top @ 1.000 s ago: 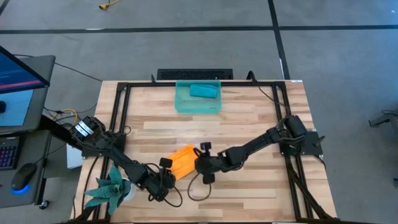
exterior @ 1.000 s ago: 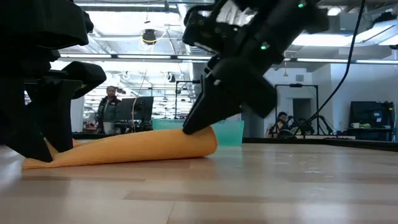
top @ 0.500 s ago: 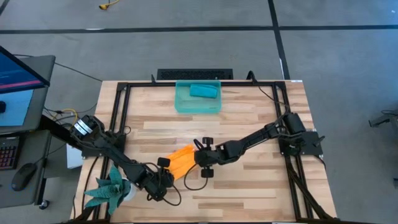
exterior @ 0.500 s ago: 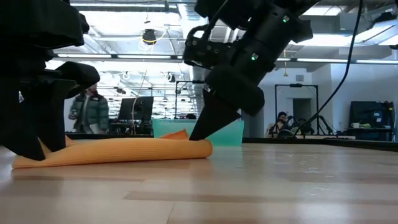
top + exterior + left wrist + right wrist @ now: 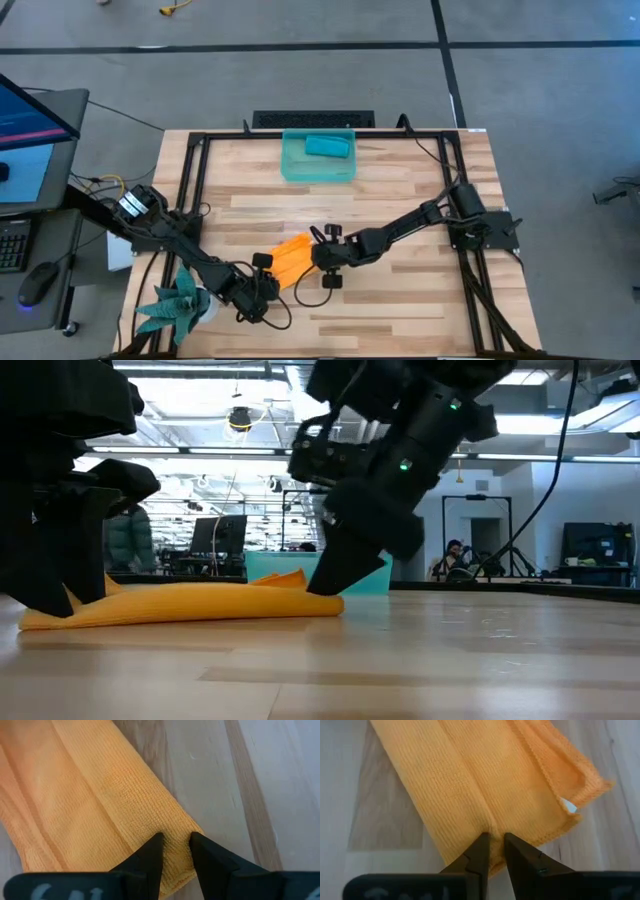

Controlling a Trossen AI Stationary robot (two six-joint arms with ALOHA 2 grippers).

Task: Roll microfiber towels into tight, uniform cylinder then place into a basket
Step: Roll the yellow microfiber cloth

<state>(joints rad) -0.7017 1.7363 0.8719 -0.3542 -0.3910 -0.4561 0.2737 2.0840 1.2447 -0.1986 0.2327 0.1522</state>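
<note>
The orange towel (image 5: 290,258) lies as a long folded strip on the table's near middle; in the low view (image 5: 190,603) it rests flat on the wood. My left gripper (image 5: 268,273) is shut on its near-left end. My right gripper (image 5: 317,255) is shut on its right end. The teal-blue towel (image 5: 328,147) lies rolled inside the translucent teal-green basket (image 5: 292,165) at the table's far middle. My left gripper pinches the strip's near-left end (image 5: 176,851) between its two fingers, close to a corner, with folded cloth bunched in the gap. The fingers (image 5: 60,595) come down from above. The end rests on the table. My right gripper pinches a raised crease of the towel's right end (image 5: 492,827) between its two nearly closed fingers, near the cloth's edge. The fingers (image 5: 330,575) slant down from the right. The cloth lies on the table, with a folded-over layer (image 5: 570,775) beside the pinch.
A green spiky plant (image 5: 180,300) stands at the near left corner beside my left arm. The black metal frame (image 5: 195,150) runs around the table's edges. Loose cables (image 5: 310,300) lie near the grippers. Bare wood lies between the towel and the basket.
My right gripper has moved a little down toward the table. The towel's right end, thicker and rounded a second ago, now lies lower and flatter on the table. The left end has stayed down under my left gripper.
</note>
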